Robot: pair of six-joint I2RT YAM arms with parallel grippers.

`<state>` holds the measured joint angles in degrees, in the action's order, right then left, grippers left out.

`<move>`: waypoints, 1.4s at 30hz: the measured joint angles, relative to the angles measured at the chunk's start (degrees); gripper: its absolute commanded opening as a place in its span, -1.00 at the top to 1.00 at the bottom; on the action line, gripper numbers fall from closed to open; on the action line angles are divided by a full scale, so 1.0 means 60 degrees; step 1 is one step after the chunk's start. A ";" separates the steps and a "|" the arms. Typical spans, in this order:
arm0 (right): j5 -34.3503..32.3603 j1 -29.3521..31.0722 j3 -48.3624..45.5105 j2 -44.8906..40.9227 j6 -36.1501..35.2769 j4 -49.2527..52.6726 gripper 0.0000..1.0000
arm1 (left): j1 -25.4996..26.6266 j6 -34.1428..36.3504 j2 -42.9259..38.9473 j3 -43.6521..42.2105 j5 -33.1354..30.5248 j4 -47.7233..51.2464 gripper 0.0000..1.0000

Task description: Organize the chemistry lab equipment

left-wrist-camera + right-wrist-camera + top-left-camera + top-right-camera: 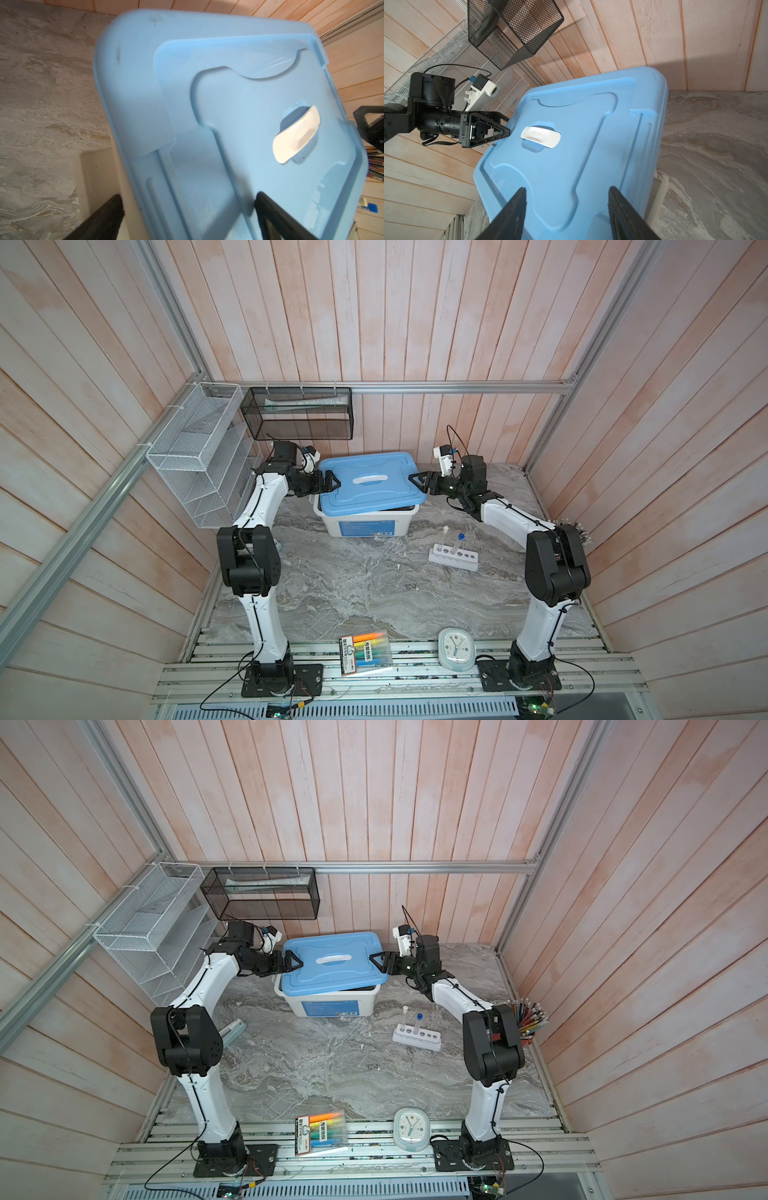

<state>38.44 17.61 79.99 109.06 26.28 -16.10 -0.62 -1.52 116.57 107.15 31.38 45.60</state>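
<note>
Left gripper (331, 483) and right gripper (417, 482) both reach to the back of the marble table (353, 597). Nearest, on the front rail, lie a pack of markers (366, 651) and a round white clock (456, 649). Further in, right of centre, the white six-hole rack (454, 558) holds the white-capped tube (445, 537) and the blue-capped tube (459, 544) upright at one end. Behind it the blue lid (370, 479) sits askew on the white bin (365, 526). At the lid's left end the left gripper has its jaws spread wide and grips nothing. At the right end the right gripper's fingers bracket the lid's edge, but I cannot tell whether they pinch it. A black mesh basket (297, 416) hangs on the back wall.
</note>
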 measured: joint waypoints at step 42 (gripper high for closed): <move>-0.1727 0.0503 0.0000 -0.0404 -0.1195 0.1679 -0.26 | -0.0178 -0.0659 -0.1111 -0.1861 0.0339 -0.1654 -1.00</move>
<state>28.08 20.62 79.99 106.63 19.11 -6.02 -1.69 -5.48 109.91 95.98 33.41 35.68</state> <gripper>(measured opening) 0.630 0.998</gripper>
